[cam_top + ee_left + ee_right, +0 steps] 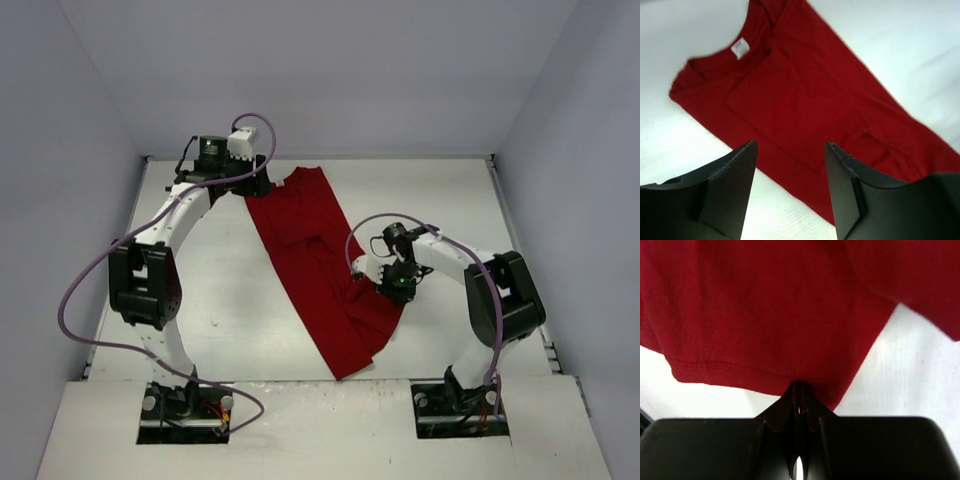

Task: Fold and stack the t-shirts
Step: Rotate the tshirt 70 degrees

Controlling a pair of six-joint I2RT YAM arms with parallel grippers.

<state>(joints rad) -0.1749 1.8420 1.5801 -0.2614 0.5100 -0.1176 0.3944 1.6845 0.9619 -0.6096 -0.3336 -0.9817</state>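
Note:
One dark red t-shirt [310, 250] lies folded into a long strip, running diagonally from the far middle of the white table to the near middle. My left gripper [262, 185] hovers by the collar end. In the left wrist view it [790, 145] stands open above the t-shirt [805, 100] with nothing between its fingers, and the white neck label [740, 48] shows. My right gripper [378, 288] is at the strip's right edge near the bottom end. In the right wrist view it [800, 386] is shut, pinching the hemmed edge of the t-shirt [770, 315].
The white table [200, 300] is boxed in by pale grey walls on the left, back and right. Purple cables [80, 290] loop off both arms. The arm bases stand at the near edge.

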